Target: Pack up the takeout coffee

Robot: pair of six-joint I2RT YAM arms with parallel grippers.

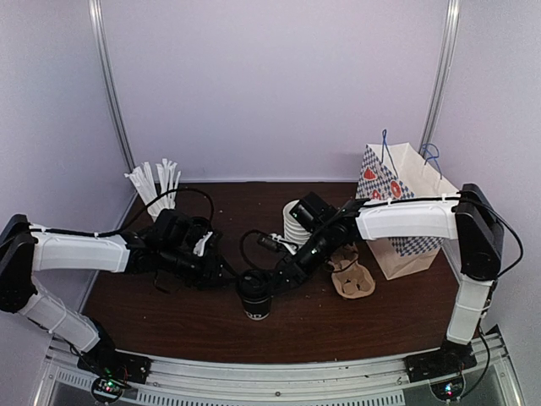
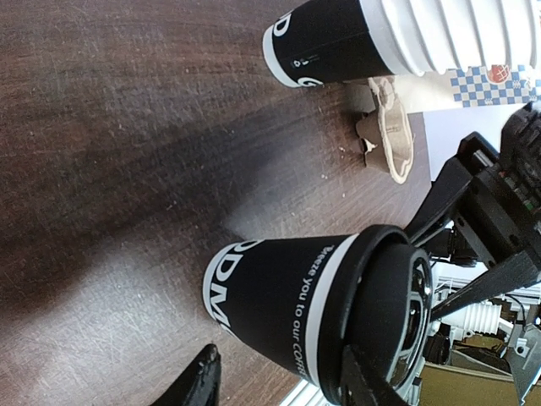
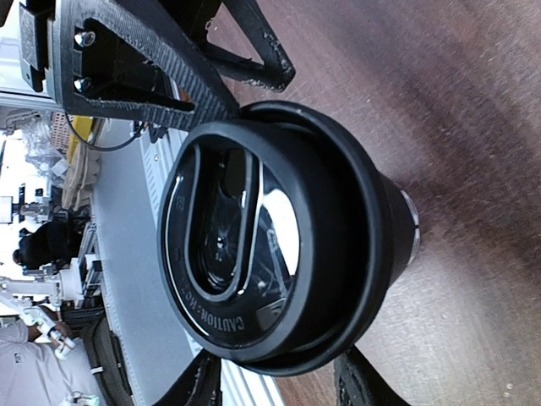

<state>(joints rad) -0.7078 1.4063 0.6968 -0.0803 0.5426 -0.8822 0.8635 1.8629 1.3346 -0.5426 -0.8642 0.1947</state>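
1. Black-lidded, the takeout coffee point(image 1: 255, 299) is seen upright on the surface point(image 1: 169, 317), front centre. The left jaws and the right jaws are both set at its top.
2. Left jaws are held partly apart astride the cup; a grip cannot be told. "you to our" is printed on its side.
3. Right jaws are held partly apart beside the cup's top, contact unclear. "CAUTION" is moulded there.

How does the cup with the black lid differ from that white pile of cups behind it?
The takeout coffee wears a black dome lid; the stack of cups is open-topped. The coffee is a single cup; the stack is several cups nested together. The coffee stands in front; the stack sits farther back. Both have black lower bodies.
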